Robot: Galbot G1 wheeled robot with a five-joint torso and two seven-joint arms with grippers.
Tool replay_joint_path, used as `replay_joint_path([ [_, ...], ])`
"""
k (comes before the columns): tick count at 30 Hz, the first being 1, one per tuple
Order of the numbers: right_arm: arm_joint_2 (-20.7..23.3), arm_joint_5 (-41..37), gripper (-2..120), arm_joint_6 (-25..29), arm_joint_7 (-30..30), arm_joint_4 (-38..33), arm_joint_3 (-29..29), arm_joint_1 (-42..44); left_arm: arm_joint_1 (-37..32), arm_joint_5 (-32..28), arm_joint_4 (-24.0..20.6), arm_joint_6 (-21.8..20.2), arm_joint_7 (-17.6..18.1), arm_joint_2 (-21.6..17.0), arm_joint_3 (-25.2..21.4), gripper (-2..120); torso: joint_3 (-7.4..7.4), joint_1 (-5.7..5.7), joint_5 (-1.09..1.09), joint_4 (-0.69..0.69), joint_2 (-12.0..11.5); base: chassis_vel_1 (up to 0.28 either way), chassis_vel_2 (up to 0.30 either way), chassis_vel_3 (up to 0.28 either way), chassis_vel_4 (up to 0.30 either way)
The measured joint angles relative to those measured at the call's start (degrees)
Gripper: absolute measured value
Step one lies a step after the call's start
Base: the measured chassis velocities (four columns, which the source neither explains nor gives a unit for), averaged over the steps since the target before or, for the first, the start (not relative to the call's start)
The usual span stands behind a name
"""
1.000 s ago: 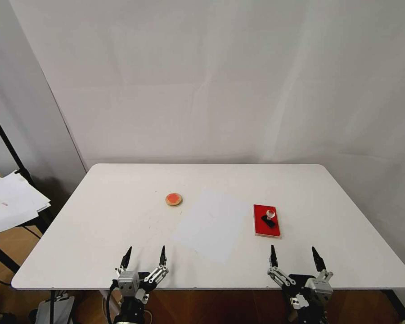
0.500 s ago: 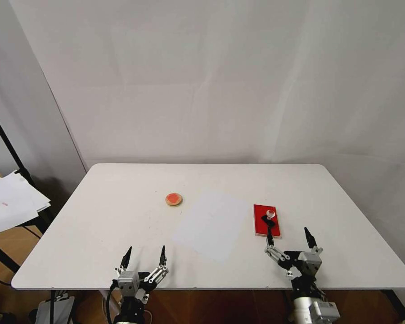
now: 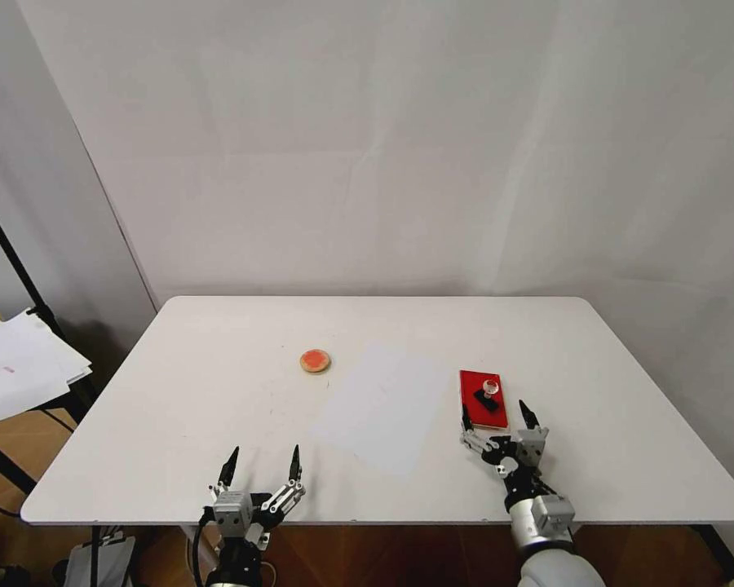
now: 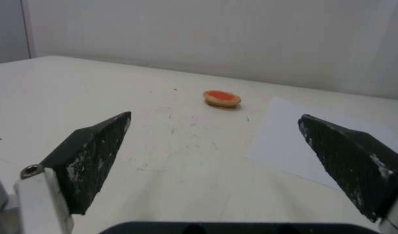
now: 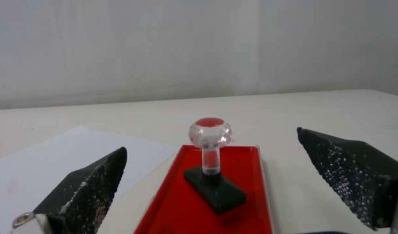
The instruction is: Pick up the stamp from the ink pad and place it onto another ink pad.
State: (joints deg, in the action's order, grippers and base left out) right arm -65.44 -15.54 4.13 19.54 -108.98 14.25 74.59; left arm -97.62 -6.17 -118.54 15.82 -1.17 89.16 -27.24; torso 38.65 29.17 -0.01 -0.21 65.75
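Note:
The stamp, black base with a clear round knob, stands upright on the red rectangular ink pad at the table's right of centre. My right gripper is open just in front of that pad's near edge, its fingers spread to either side of the stamp without touching it. The other ink pad, a small round tan disc with a red centre, lies left of centre. My left gripper is open at the near edge, well short of the disc.
A white sheet of paper lies between the two pads on the white table. A stack of papers rests on a black stand beyond the table's left edge. A white backdrop hangs behind.
My right gripper has moved forward from the near table edge up to the red pad, ending around the stamp's near side. The left arm, stamp and pads have not moved.

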Motion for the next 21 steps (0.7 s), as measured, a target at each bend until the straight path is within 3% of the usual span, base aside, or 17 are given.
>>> replay_joint_path([
  [21,0.75,-4.59,98,-6.12,1.99,0.44,-2.23,-3.94,0.00,0.00,0.00,0.00,0.00,0.00,0.00,102,-0.01,0.00,0.00,0.00,0.00,0.000,0.000,0.000,0.000],
])
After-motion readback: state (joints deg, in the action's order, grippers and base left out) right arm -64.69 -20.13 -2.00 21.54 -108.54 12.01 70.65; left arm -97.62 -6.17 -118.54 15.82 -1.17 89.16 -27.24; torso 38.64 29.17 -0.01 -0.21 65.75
